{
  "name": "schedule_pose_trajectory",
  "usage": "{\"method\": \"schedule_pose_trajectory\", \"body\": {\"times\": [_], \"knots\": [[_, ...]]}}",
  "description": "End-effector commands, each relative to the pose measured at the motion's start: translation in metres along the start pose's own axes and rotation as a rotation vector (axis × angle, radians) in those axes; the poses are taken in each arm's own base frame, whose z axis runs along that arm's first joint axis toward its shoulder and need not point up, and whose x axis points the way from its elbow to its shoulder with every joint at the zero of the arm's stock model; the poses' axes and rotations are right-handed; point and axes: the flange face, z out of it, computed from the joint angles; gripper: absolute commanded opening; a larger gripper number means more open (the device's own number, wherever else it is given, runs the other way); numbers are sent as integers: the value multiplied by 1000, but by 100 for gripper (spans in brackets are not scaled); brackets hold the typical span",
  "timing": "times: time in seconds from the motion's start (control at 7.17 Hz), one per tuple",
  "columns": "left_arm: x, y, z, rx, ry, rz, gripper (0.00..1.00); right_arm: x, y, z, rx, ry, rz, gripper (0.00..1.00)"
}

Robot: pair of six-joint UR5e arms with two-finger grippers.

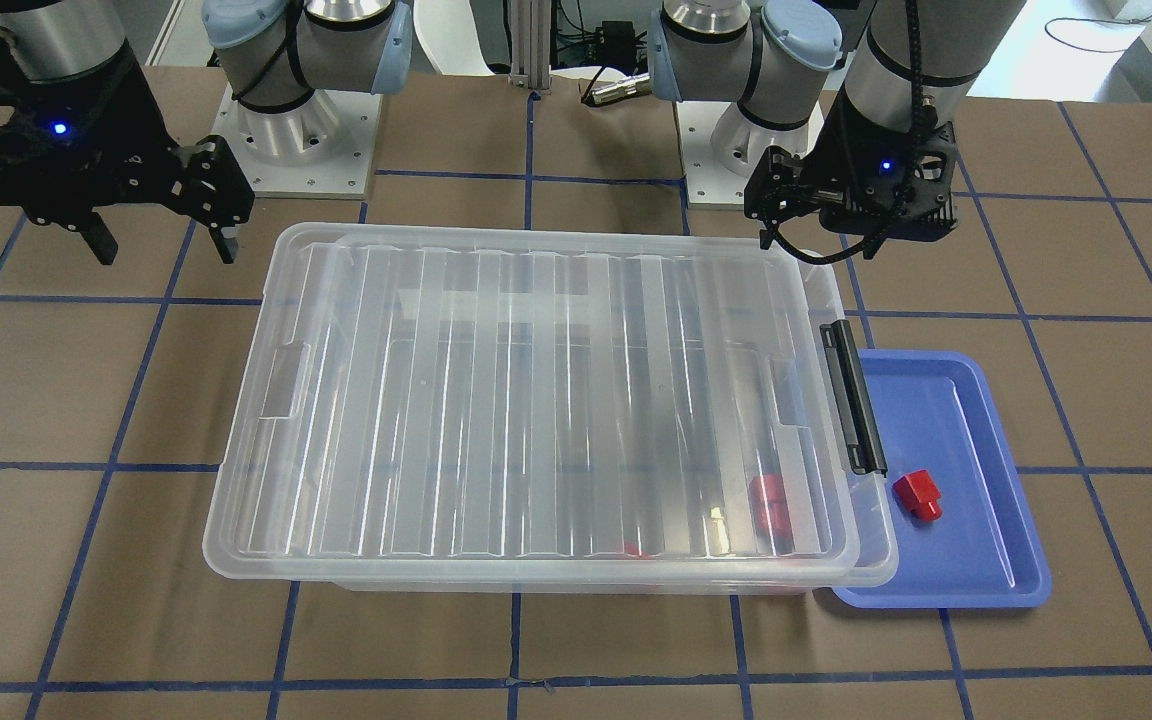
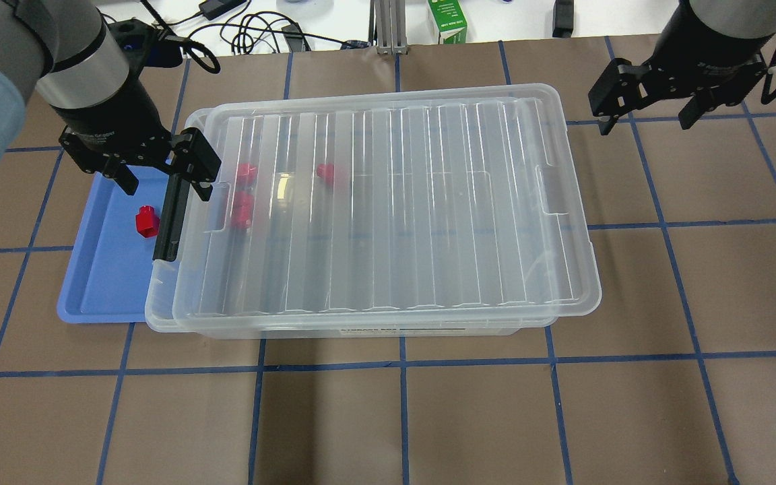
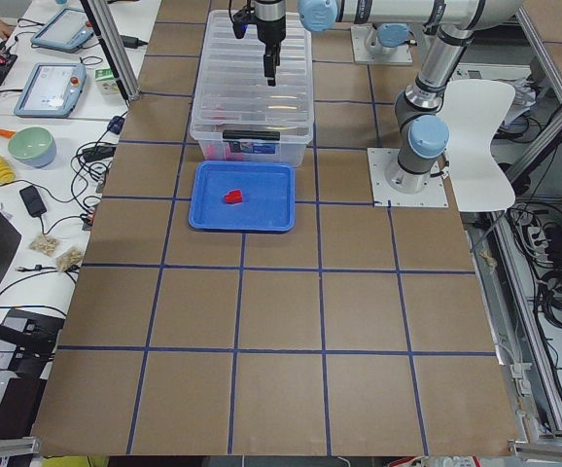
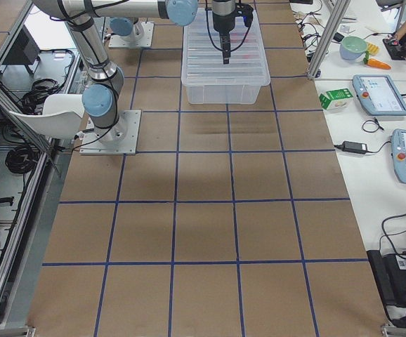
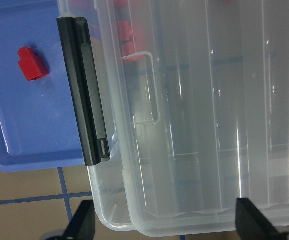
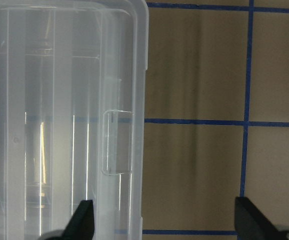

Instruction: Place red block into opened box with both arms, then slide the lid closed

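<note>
Item: my left pincer [image 2: 166, 187] and right pincer [image 2: 646, 123], both black, each with a blue light. Box [image 2: 155, 323] and ribbed lid [image 2: 395, 202], clear translucent plastic, black latch bar [image 2: 167, 219] at nine o'clock in the overhead view; three red blocks [image 2: 243, 210] show pinkish through the lid near ten o'clock. Blue tray [image 2: 102, 283], at nine o'clock of the box, carries one bright red block [image 2: 147, 223]; table [image 2: 428, 417] brown, gridded in blue lines.
</note>
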Motion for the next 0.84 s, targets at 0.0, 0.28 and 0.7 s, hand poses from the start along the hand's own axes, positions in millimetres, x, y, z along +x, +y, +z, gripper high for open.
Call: {"method": "schedule_pose_trajectory", "body": {"times": [0.0, 0.28, 0.7], "knots": [[0, 1, -1, 2, 0, 1, 100, 9, 10, 47, -65, -8, 23, 100], [0, 2, -1, 0, -1, 3, 100, 6, 3, 113, -17, -33, 23, 100], [0, 3, -2, 3, -2, 4, 100, -2, -10, 149, -29, -38, 1, 100]]}}
